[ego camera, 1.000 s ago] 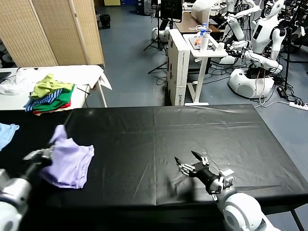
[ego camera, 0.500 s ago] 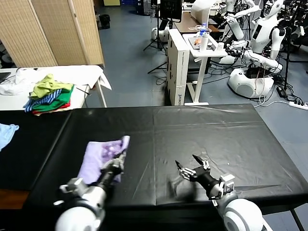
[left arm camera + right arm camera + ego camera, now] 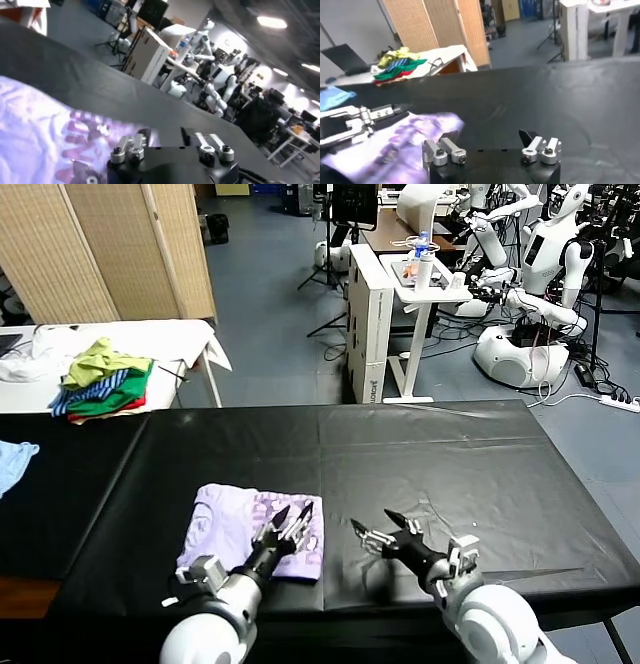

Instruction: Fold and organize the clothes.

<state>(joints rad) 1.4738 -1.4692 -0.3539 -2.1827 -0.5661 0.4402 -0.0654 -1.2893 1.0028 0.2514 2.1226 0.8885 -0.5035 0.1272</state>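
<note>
**Purple shirt lies folded on the black worktop, both sets of fingers open**

I see my left gripper (image 3: pixel 292 518) with its fingers spread apart. They hold nothing. The tips sit well above the right part of the T-shirt (image 3: pixel 235 529). In the left wrist view the fingers (image 3: pixel 131 145) are parted over the purple print of the shirt (image 3: pixel 35 135).

My right gripper (image 3: pixel 385 529) has its fingers wide open too, and they are empty. It hangs low over the bare black worktop (image 3: pixel 480 474), just to the right of the shirt. The two grippers are near each other but do not touch.

The T-shirt lies in a flat, folded shape on the near left part of the worktop. It is pale purple with a darker purple pattern facing up.

Far off to the left, on a white table (image 3: pixel 180 339), sits a pile of green, striped and red clothes (image 3: pixel 105 379). A light blue cloth (image 3: pixel 14 459) lies at the left edge.
</note>
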